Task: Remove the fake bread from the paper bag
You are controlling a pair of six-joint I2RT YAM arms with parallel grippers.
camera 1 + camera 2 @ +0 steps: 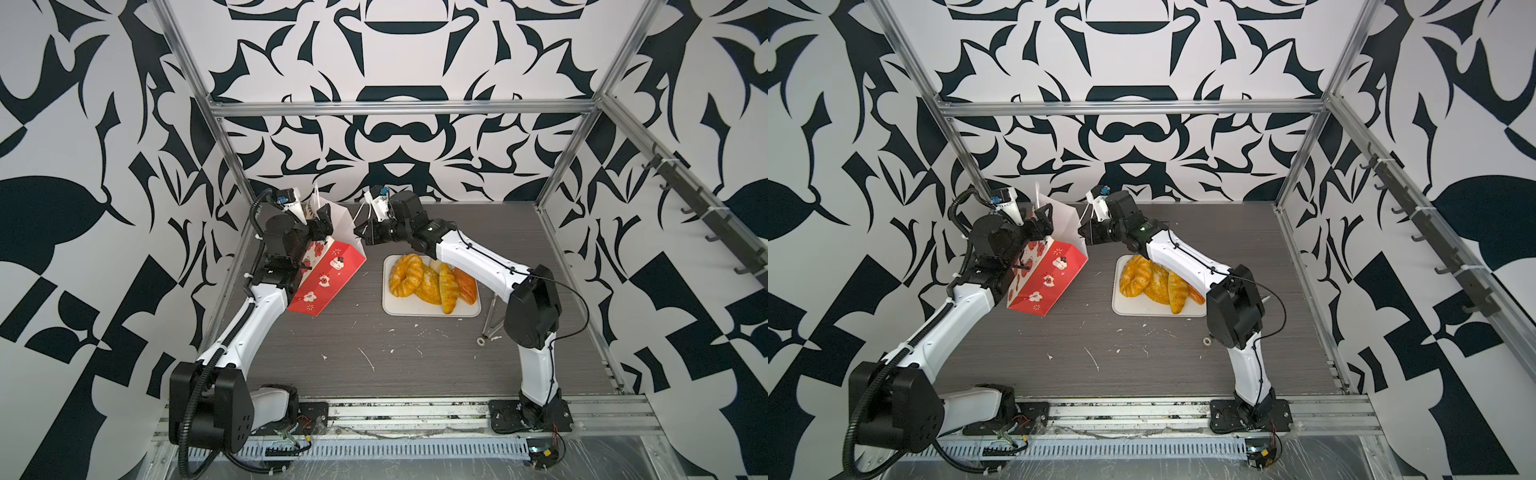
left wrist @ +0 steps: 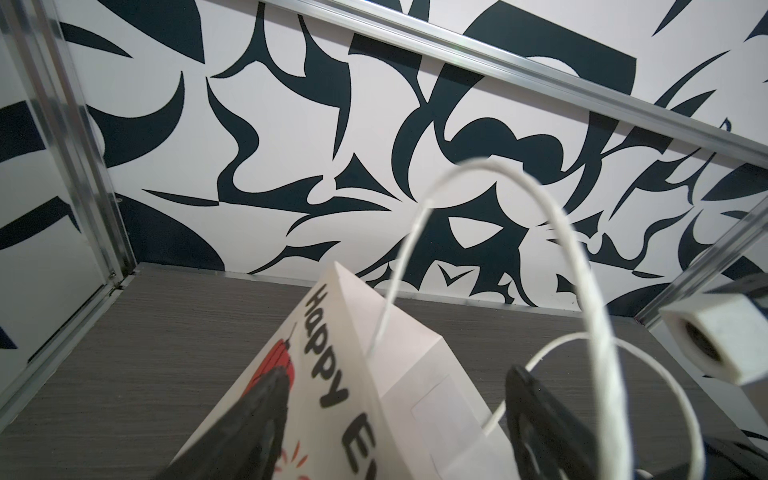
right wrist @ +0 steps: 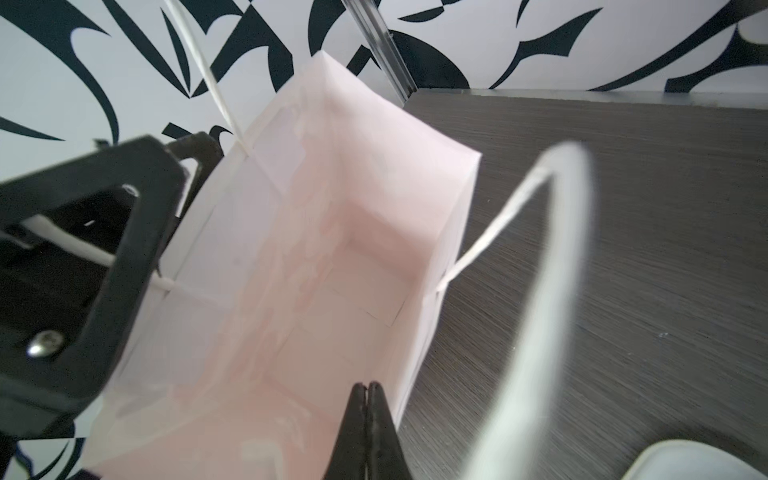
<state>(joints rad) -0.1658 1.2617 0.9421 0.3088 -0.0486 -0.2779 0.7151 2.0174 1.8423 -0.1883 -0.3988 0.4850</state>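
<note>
While left gripper (image 2: 399, 374) gapes astride paper bag (image 1: 328, 278), right gripper (image 3: 368, 390) is closed at the bag's rim.

The paper bag (image 1: 328, 274) stands tilted at the back left of the table (image 1: 415, 365). To its right, apart from it, lies the tray (image 1: 411, 310), with the fake bread (image 1: 405, 274) side by side on it.

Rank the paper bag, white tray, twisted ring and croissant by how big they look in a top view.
1. paper bag and white tray: they look about alike. The left arm hides part of the bag, so I won't rank these two.
2. twisted ring
3. croissant
</note>
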